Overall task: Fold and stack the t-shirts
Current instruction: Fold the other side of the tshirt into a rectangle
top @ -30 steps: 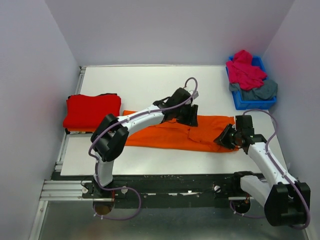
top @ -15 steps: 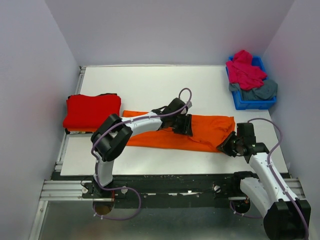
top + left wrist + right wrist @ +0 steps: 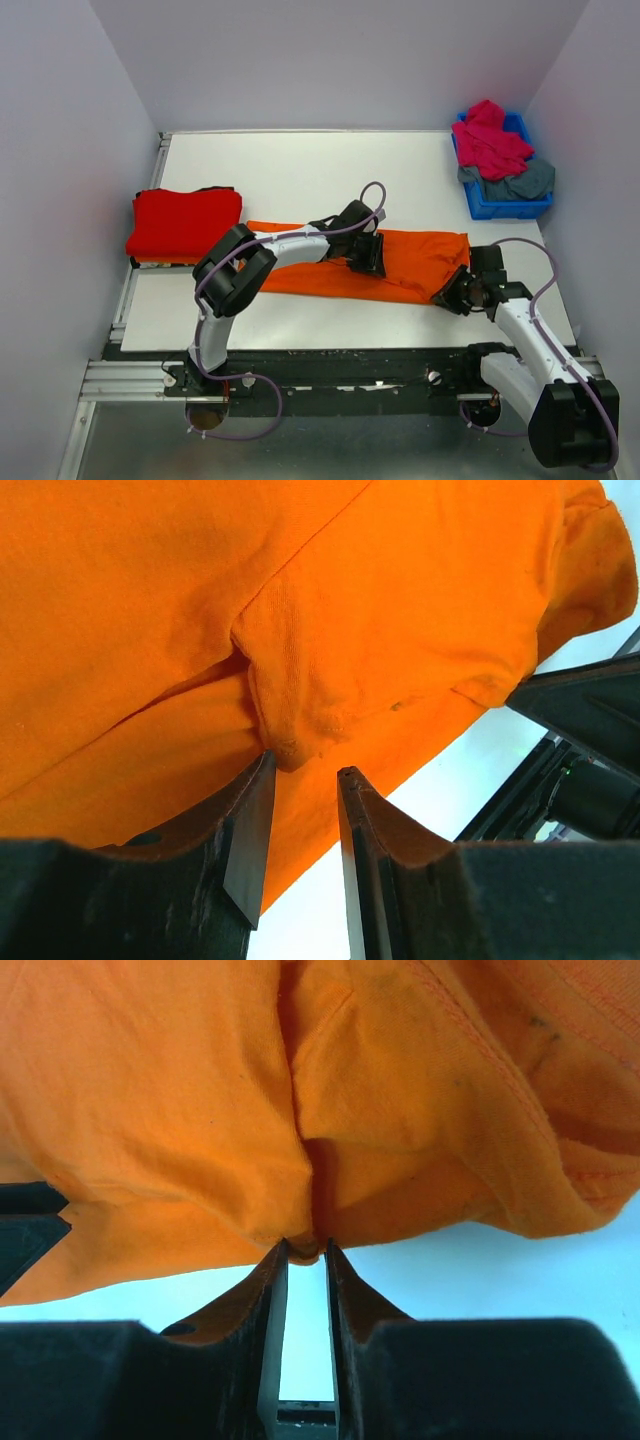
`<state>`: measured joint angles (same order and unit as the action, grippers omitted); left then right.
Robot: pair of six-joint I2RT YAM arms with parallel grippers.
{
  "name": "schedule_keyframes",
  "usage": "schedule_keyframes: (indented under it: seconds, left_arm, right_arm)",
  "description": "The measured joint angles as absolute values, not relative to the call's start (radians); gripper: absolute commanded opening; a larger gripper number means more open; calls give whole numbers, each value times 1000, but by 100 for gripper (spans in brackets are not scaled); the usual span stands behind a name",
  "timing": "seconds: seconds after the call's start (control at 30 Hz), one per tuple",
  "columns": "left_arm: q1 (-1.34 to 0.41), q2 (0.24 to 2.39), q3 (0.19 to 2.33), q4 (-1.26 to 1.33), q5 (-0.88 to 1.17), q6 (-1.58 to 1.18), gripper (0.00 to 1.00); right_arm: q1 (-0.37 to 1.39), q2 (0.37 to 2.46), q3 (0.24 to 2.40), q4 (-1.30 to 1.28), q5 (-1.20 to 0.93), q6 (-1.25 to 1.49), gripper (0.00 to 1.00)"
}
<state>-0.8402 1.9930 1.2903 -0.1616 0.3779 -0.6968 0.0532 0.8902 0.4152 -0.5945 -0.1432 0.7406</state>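
Note:
A bright orange t-shirt (image 3: 310,278) lies stretched left to right across the near middle of the table. My left gripper (image 3: 368,262) rests on its middle, its jaws narrowly apart and closing on a small fold of the orange cloth (image 3: 400,600) at the tips (image 3: 305,765). My right gripper (image 3: 447,296) is at the shirt's near right corner and is closing on a pinch of its edge (image 3: 305,1245); orange cloth (image 3: 150,1090) fills that view. A folded red t-shirt (image 3: 185,220) lies at the left edge.
A small blue bin (image 3: 500,210) at the back right holds a magenta-pink t-shirt (image 3: 490,140) and a grey-blue t-shirt (image 3: 525,180). The white table (image 3: 300,170) runs behind the orange shirt. Walls close in left, right and behind.
My left gripper has come down and nearer on the shirt's middle. My right gripper has shifted nearer, and now covers the shirt's near right corner.

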Motion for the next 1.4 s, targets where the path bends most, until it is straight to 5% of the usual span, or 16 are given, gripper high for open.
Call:
schedule_keyframes:
  seconds: [0.17, 0.4, 0.93, 0.97, 1.03, 1.1, 1.4]
  left_arm:
    - [-840, 1998, 1296, -160, 382, -701, 27]
    - [-840, 1998, 1296, -159, 402, -706, 0]
    - [-820, 1998, 1350, -265, 402, -646, 0]
    - [-818, 1996, 1352, -273, 402, -640, 0]
    - [-813, 1991, 1353, -287, 401, -631, 31]
    - [-812, 1987, 1353, -296, 400, -622, 48]
    - [-814, 1982, 1346, -284, 402, -640, 47]
  right_arm:
    - [53, 892, 415, -570, -150, 742, 1]
    - [53, 887, 415, -575, -172, 744, 1]
    - [53, 842, 461, -668, -233, 789, 1]
    - [53, 845, 461, -674, -234, 792, 2]
    - [53, 850, 461, -682, -237, 797, 2]
    - [53, 853, 461, -683, -242, 804, 2]
    - [53, 868, 472, -683, -253, 811, 2]
